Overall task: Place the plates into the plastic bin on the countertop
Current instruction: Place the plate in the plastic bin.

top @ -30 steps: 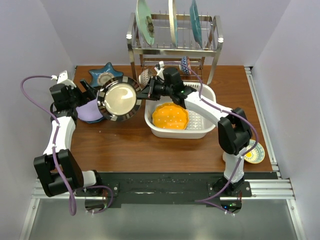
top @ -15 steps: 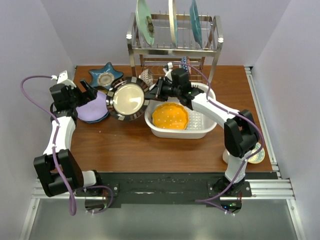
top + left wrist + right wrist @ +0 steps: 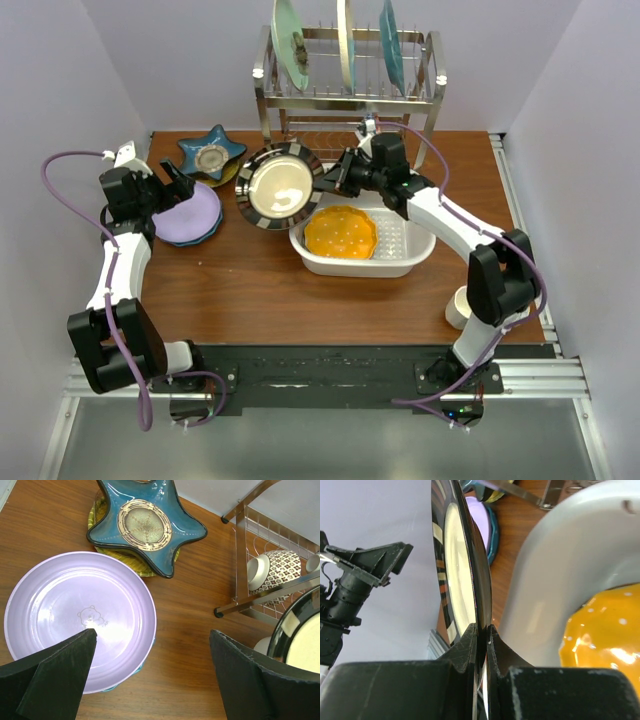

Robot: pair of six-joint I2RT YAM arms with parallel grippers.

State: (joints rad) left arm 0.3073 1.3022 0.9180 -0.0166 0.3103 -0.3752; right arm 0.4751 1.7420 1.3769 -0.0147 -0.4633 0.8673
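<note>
The right gripper (image 3: pixel 482 630) is pinched tight on just the thin edge of the black-rimmed plate (image 3: pixel 282 187). The plate hangs tipped up by the corner of the white bin (image 3: pixel 400 264), not in it yet. It could slip and bang the bin's wall or the orange plate (image 3: pixel 340 232) inside. The left gripper (image 3: pixel 152 655) is wide apart above the purple plate (image 3: pixel 80 610). More plates hide under that one and under the star plate (image 3: pixel 150 525); I can't tell how many.

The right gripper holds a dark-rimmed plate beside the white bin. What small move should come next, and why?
Probably shift the dark-rimmed plate a little right, over the orange plate, then lower it. The right gripper pinches its rim, and it hangs tilted at the bin's left edge, mostly outside.
</note>
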